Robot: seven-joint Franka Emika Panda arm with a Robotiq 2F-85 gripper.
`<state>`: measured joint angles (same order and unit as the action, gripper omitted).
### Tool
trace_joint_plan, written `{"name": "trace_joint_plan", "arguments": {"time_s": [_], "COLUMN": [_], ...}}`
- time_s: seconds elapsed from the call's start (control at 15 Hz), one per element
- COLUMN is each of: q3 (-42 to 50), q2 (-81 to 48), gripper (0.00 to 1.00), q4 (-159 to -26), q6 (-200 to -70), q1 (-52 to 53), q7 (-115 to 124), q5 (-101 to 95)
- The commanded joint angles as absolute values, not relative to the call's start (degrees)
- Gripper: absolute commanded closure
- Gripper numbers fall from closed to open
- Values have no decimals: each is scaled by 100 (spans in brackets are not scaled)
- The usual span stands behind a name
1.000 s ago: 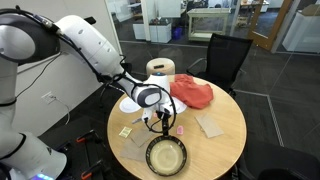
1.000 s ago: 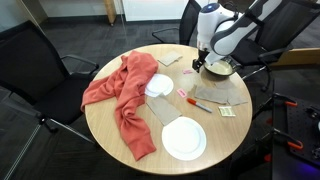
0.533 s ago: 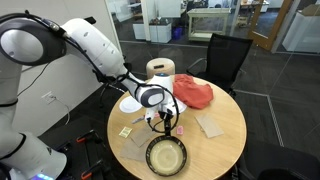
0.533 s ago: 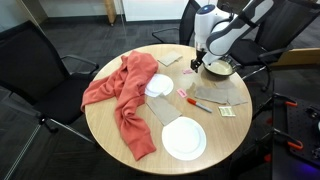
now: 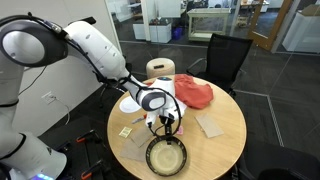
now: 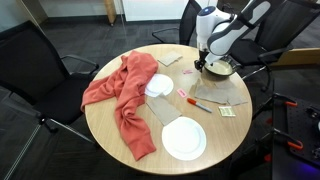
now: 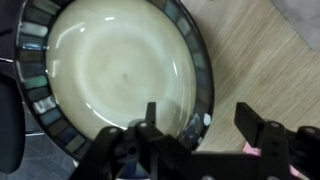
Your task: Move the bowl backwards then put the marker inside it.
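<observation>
The bowl point(image 5: 166, 157), dark-rimmed with a pale yellowish inside, sits at the table's edge and also shows in an exterior view point(image 6: 218, 69). In the wrist view its rim point(image 7: 196, 62) runs between my fingers. My gripper point(image 7: 203, 125) is open, one finger over the bowl's inside and the other over the wood outside the rim. It shows in both exterior views point(image 5: 167, 124) point(image 6: 201, 63), low over the bowl's rim. The reddish-orange marker point(image 6: 198, 104) lies on the table a short way from the bowl, apart from my gripper.
A red cloth point(image 6: 118, 95) drapes over the table. Two white discs point(image 6: 184, 138) point(image 6: 159, 85) lie flat. A small yellow square piece point(image 6: 227, 112) and a tiny pink piece point(image 7: 250, 148) lie near the bowl. Black chairs point(image 6: 35, 60) surround the table.
My gripper has shifted slightly toward the bowl's rim and a little lower. The bowl and marker have not moved.
</observation>
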<state>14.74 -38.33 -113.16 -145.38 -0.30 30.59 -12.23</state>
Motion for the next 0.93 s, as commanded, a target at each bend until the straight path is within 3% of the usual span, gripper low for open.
{"name": "trace_joint_plan", "arguments": {"time_s": [0.0,0.4,0.53,0.87], "q3": [1580,1630,1623,1499], "q2": [-3871,-3889,-3873,-3719], "gripper": [51,96,100,97], "q4": [-11272,-11297,-11304,-11379], "q6": [-14417,-14450,-14430,-14523], "q1": [-2,27,41,31], "q7": [2821,2824,2817,2699], "q5": [-1069,-1097,-1102,-1041]}}
